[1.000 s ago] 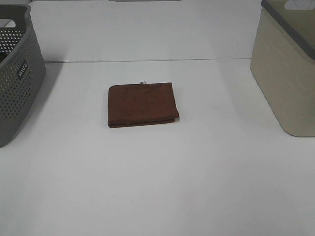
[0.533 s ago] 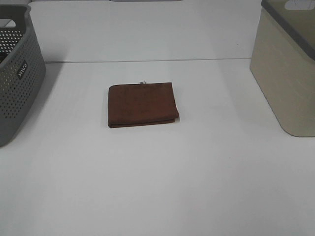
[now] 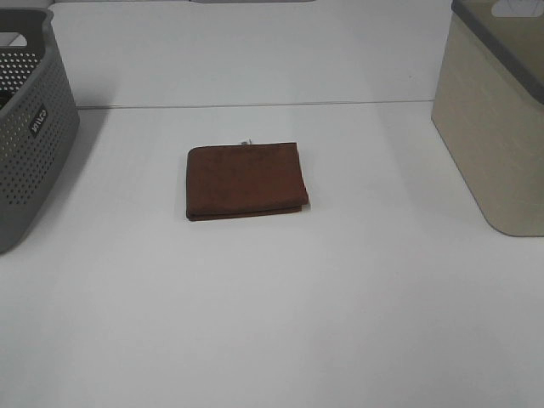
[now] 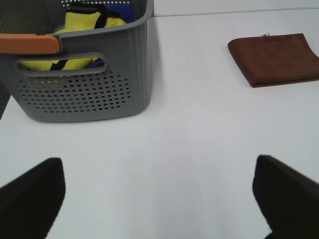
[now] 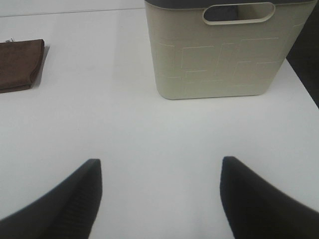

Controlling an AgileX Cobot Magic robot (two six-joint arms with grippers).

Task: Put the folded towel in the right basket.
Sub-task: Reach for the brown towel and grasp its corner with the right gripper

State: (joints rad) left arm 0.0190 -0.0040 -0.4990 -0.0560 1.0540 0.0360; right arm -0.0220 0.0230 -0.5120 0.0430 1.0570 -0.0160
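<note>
A folded brown towel (image 3: 246, 181) lies flat in the middle of the white table; it also shows in the left wrist view (image 4: 275, 58) and at the edge of the right wrist view (image 5: 19, 64). The right basket (image 3: 497, 115) is beige with a dark grey rim and stands at the table's right edge; the right wrist view shows it (image 5: 219, 55) with a handle slot. Neither gripper shows in the exterior view. My left gripper (image 4: 159, 196) is open and empty, far from the towel. My right gripper (image 5: 159, 191) is open and empty, in front of the beige basket.
A grey perforated basket (image 3: 30, 127) stands at the table's left edge; the left wrist view shows it (image 4: 84, 84) holding yellow and blue items. The table (image 3: 272, 306) is white, with a back edge line behind the towel.
</note>
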